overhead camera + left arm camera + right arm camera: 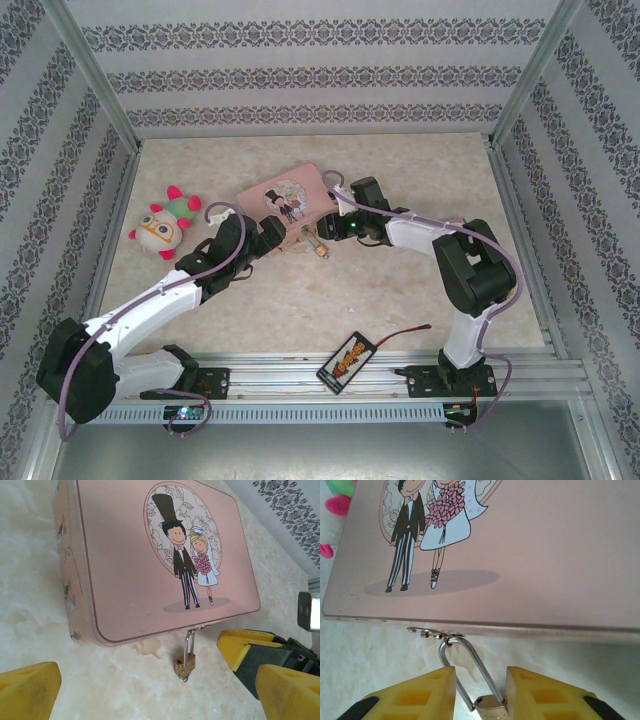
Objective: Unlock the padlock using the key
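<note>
Right claw [480, 690] is loosened, jaws partway apart, with the padlock [185, 665] showing in the gap between its yellow fingers [415, 696] in the right wrist view. From the left wrist view that claw sits just beside the padlock and isn't clamped on it, so it's holding nothing. Can't tell if one pad brushes the brass body.

Left claw [159, 692] is spread as wide as it goes, empty, hovering just short of the padlock on the side facing the plush toy.

The padlock lies flat around the middle of the surface, its shackle still hooked through the clasp [197, 628] on the pink tin [150, 570]. The tin lies flat, further toward the far edge.
</note>
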Controlling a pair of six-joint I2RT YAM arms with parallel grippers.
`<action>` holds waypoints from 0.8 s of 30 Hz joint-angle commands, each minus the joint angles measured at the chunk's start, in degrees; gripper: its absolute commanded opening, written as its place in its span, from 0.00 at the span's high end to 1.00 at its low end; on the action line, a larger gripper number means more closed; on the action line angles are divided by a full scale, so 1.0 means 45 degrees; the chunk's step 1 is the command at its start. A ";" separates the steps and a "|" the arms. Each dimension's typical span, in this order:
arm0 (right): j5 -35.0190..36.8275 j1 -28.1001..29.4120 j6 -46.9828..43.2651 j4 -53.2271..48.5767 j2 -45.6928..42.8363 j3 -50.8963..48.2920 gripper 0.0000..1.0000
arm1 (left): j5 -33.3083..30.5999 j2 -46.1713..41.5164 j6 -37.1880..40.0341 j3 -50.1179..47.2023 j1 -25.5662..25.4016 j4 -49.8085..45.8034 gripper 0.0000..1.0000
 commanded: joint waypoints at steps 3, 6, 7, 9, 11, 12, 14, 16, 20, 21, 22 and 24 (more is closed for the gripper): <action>-0.0413 0.0204 -0.0569 -0.0485 0.0573 0.0505 0.67 | 0.0320 0.0143 0.0344 0.0177 0.0298 -0.0112 0.01; -0.0313 0.0306 -0.0628 -0.0601 0.0798 0.0611 0.67 | 0.0458 0.0219 0.0307 0.0121 0.0380 0.0014 0.01; -0.0307 0.0354 -0.0657 -0.0631 0.0878 0.0646 0.67 | 0.0503 0.0227 0.0304 0.0101 0.0401 0.0053 0.01; -0.0287 0.0402 -0.0667 -0.0643 0.1016 0.0723 0.67 | 0.0588 0.0266 0.0266 0.0054 0.0432 0.0155 0.01; -0.0302 0.0439 -0.0683 -0.0692 0.1157 0.0818 0.66 | 0.0685 0.0289 0.0246 0.0022 0.0477 0.0260 0.01; -0.0326 0.0444 -0.0687 -0.0717 0.1220 0.0876 0.66 | 0.0725 0.0287 0.0226 0.0002 0.0497 0.0280 0.01; -0.0346 0.0472 -0.0697 -0.0758 0.1335 0.0962 0.65 | 0.0789 0.0287 0.0190 -0.0026 0.0521 0.0280 0.01; -0.0329 0.0502 -0.0706 -0.0819 0.1458 0.1033 0.65 | 0.0837 0.0270 0.0168 -0.0086 0.0573 0.0335 0.01; -0.0248 0.0502 -0.0687 -0.0883 0.1568 0.1082 0.66 | 0.0916 0.0264 0.0090 -0.0192 0.0600 0.0465 0.01; -0.0219 0.0502 -0.0677 -0.0878 0.1568 0.1064 0.68 | 0.0916 0.0262 0.0093 -0.0193 0.0632 0.0502 0.01; -0.0175 0.0502 -0.0650 -0.0860 0.1568 0.1045 0.70 | 0.0914 0.0254 0.0094 -0.0186 0.0634 0.0498 0.01; -0.0064 0.0502 -0.0610 -0.0880 0.1546 0.1016 0.76 | 0.0913 0.0284 0.0087 -0.0163 0.0654 0.0486 0.01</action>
